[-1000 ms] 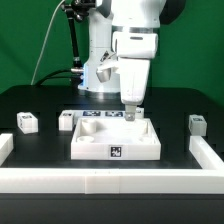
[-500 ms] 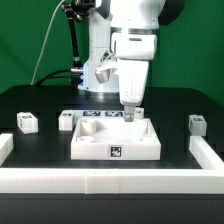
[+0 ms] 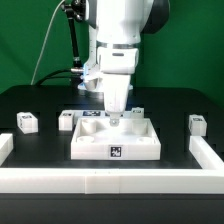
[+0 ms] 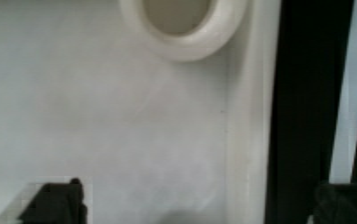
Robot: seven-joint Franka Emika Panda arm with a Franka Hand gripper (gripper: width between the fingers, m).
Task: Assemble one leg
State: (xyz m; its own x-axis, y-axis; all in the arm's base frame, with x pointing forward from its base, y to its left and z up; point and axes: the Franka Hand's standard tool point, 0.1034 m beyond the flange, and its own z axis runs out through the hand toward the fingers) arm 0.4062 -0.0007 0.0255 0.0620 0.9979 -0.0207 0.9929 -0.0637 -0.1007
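My gripper [image 3: 115,119] hovers mid-frame over the white tray [image 3: 90,151], fingers [image 4: 54,200] spread wide, holding nothing. I'd lift clear, then centre squarely over the leg [image 3: 67,120] left of centre.

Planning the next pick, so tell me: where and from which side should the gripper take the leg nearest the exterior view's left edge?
Grip the leg across its opposite side faces, coming straight down from above. It is a low block resting on the table, apart from every other part, so top and sides look free.

Lab: green backdrop [image 3: 20,35], black table [image 3: 35,100], fiducial tag [image 3: 115,152].
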